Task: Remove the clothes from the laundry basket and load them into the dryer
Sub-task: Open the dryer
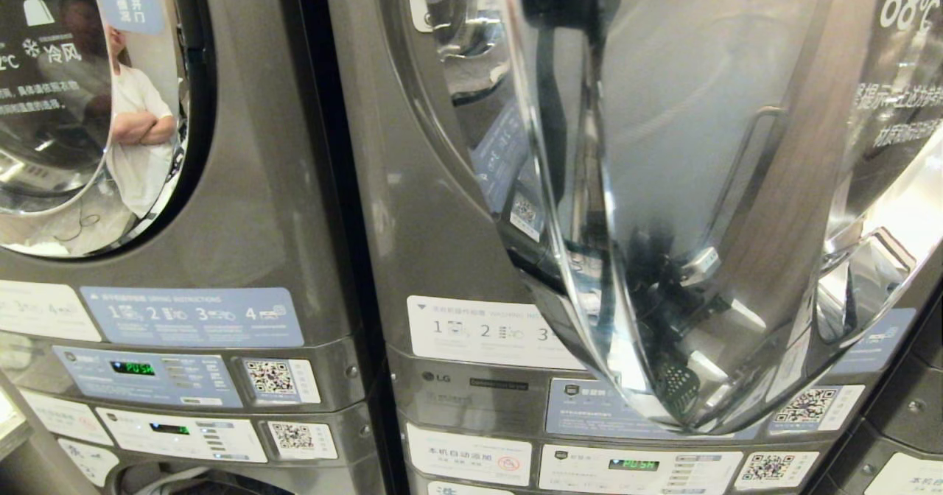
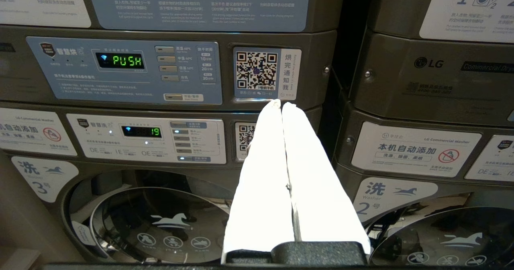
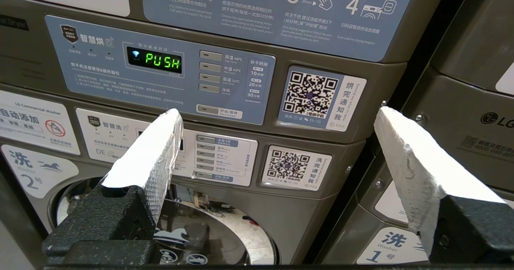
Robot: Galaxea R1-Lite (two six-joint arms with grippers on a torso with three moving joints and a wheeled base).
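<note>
The robot faces a bank of stacked laundry machines, and the dryer door [image 1: 700,208] in front of its head camera stands swung open, its shiny glass bowl filling much of the right half of that view. No laundry basket and no clothes show in any of the three views, so where they sit cannot be told from here; they are probably low or off to one side. Neither arm appears in the head view. The left gripper [image 2: 282,103] points at a control panel [image 2: 124,72] whose display reads PUSH, with its two white fingers pressed together and nothing between them. The right gripper [image 3: 277,119] points at a like panel with its fingers spread wide apart and empty. Clothes should be light, soft and floppy, likely to sag, trail and snag on the basket rim or the door edge. A pinch into a thick bunched fold near the middle of a garment would probably hold better than a hem or sleeve, and would keep loose ends short for the lift.
</note>
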